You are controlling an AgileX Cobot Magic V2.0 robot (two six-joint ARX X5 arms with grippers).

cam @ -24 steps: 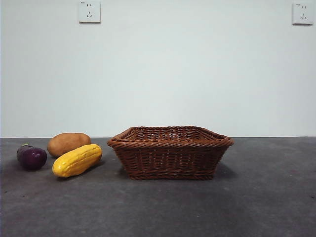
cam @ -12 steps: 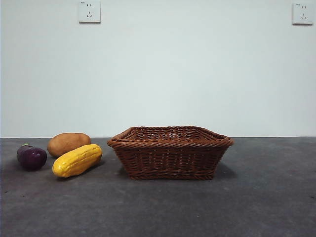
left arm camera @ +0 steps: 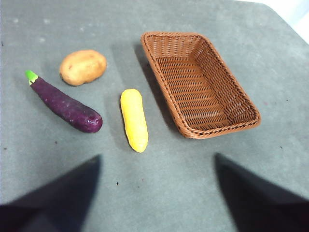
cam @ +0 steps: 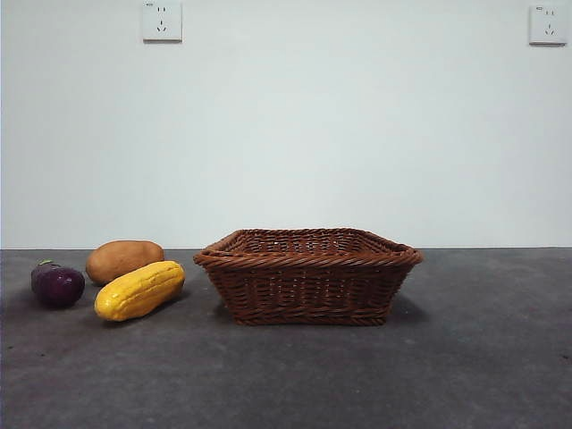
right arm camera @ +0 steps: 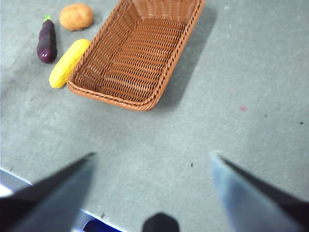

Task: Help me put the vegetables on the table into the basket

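Note:
Three vegetables lie on the grey table (cam: 465, 357) left of the basket (cam: 308, 275): a tan potato (cam: 123, 259), a yellow corn cob (cam: 139, 290) and a dark purple eggplant (cam: 58, 284). In the left wrist view the potato (left arm camera: 83, 66), eggplant (left arm camera: 65, 104) and cob (left arm camera: 133, 119) lie beside the empty wicker basket (left arm camera: 244, 107). My left gripper (left arm camera: 157, 193) hovers high above them, open and holding nothing. My right gripper (right arm camera: 152, 186) is open too, high over bare table near the basket (right arm camera: 166, 67), with the cob (right arm camera: 68, 63), eggplant (right arm camera: 47, 41) and potato (right arm camera: 76, 16) beyond it.
Two wall sockets (cam: 162, 21) (cam: 548, 24) sit on the white wall behind the table. The table's near edge (right arm camera: 48, 193) shows under the right gripper. Neither arm shows in the front view.

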